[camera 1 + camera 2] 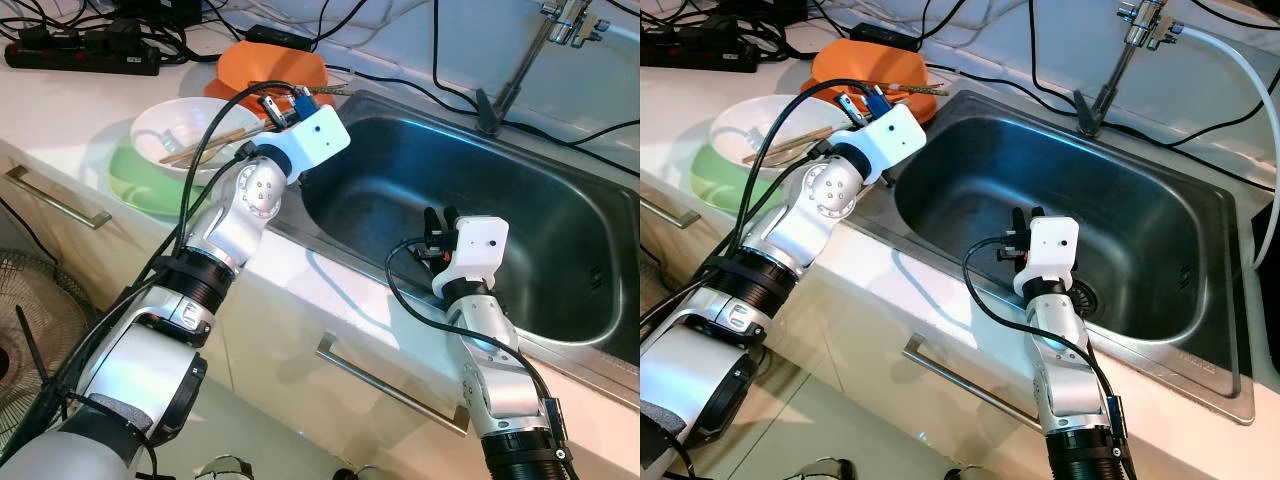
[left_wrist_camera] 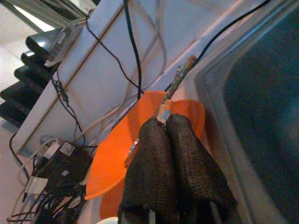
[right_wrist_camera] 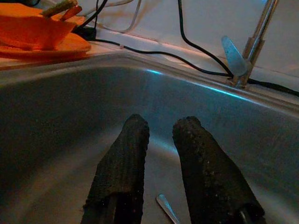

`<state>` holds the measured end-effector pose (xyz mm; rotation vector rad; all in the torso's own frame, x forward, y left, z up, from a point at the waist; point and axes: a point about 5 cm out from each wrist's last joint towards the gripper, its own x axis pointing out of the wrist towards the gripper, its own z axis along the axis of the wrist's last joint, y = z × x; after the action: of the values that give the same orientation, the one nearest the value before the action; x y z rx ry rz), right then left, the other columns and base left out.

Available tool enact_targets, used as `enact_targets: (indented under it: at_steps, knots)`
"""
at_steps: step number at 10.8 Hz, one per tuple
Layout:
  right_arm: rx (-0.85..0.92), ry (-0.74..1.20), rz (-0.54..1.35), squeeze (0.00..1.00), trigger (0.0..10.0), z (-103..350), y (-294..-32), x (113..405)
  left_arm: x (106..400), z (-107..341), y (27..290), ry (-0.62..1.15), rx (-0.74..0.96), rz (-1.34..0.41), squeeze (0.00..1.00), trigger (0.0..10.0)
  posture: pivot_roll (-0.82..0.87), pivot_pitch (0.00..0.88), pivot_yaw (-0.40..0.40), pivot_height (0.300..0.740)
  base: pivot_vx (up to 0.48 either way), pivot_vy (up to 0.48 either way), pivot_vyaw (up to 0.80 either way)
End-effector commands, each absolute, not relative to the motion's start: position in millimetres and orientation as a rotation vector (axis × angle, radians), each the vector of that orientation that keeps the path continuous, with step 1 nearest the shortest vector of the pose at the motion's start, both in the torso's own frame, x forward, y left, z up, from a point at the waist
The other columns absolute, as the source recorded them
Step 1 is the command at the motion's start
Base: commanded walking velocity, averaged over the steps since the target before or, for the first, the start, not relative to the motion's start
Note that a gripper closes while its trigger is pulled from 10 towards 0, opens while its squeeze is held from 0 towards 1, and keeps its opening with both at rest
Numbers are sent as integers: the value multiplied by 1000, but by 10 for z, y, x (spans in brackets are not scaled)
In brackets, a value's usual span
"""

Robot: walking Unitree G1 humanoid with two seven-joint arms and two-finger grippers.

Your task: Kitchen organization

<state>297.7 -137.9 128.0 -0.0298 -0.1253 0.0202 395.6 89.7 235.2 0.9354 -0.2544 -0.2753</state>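
Note:
My left gripper (image 1: 275, 103) hovers over the orange bowl (image 1: 270, 68), which rests on an orange plate at the sink's left corner. Its fingers (image 2: 187, 149) are shut on nothing; beyond them a thin stick-like utensil (image 2: 176, 81) points out past the bowl's rim. A white bowl (image 1: 170, 130) with chopsticks (image 1: 205, 145) across it sits inside a green bowl (image 1: 135, 180) on the counter, left of that arm. My right gripper (image 1: 437, 222) is down in the steel sink (image 1: 560, 250), open, with nothing between its fingers (image 3: 126, 158). A small spoon (image 3: 166, 207) lies on the sink floor just under them.
A faucet (image 1: 530, 50) stands at the back of the sink with black cables around it. A black power strip (image 1: 80, 50) lies at the counter's far left. Drawer handles (image 1: 390, 390) run along the cabinet front, and a fan (image 1: 30, 310) stands on the floor at left.

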Motion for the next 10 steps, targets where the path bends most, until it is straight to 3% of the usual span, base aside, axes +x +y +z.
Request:
enact_targets:
  at_steps: [1,6,7,8,9,10]
  knots:
    - [-35,-117,7,0,10000,1269,-1424,2991,3947,2415,891,-282,924,-257,0,10000,-78,55,-141,740,0,0,0]
    - [-33,-114,0,0,10000,1262,-1434,3000,3929,2499,867,-330,914,-243,0,10000,-79,58,-140,740,0,0,0]
    - [-32,-113,0,0,10000,1259,-1431,2999,3924,2492,863,-328,909,-252,776,10000,-77,59,-139,740,0,0,0]
    - [-31,-113,-1,0,10000,1258,-1430,3000,3921,2489,862,-327,913,-253,706,10000,-77,59,-139,740,0,0,0]
    - [-32,-112,-1,0,10000,1254,-1432,3000,3923,2470,874,-313,931,-249,0,10000,-77,62,-140,740,0,0,0]
    - [-32,-110,-2,0,10000,1250,-1435,2999,3928,2444,894,-296,939,-245,0,10000,-77,62,-140,740,0,0,0]
